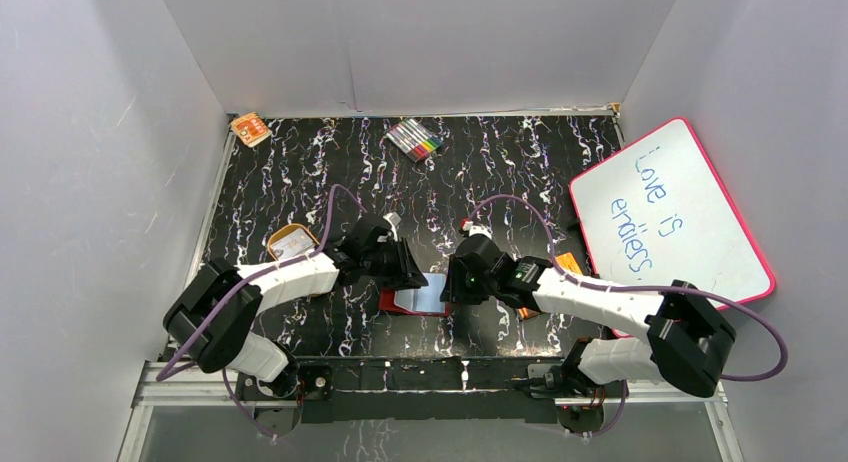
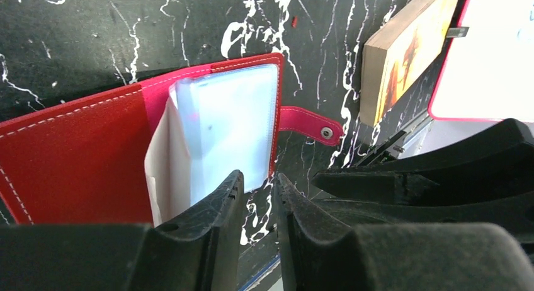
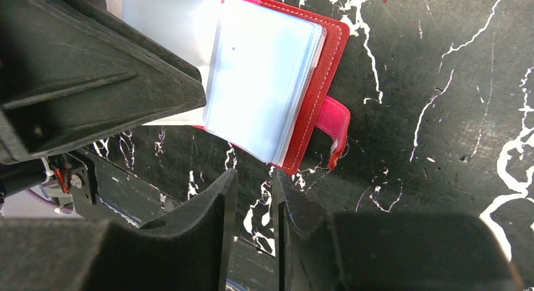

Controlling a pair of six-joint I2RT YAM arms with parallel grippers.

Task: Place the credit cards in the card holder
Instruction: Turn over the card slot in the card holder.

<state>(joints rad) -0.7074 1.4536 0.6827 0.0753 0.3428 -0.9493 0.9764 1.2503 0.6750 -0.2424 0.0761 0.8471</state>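
From above, the card holder (image 1: pixel 418 300) lies open on the worktop (image 1: pixel 300 172) between both arms, and pale credit cards (image 1: pixel 293 245) seem to wait in the orange tray (image 1: pixel 274 238). In the left wrist view the left pincer (image 2: pixel 258 185) is barely ajar and empty, beside a white sheet (image 2: pixel 165 171), perhaps a card, half tucked among the sleeves. In the right wrist view the right pincer (image 3: pixel 252 181) is likewise narrow and empty, so most of the loading looks left to do.

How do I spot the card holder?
Look at the black marbled table, in the middle near the robot's edge. The card holder lies open there. It's the only red wallet, with shiny pale-blue sleeves and a pink snap tab.
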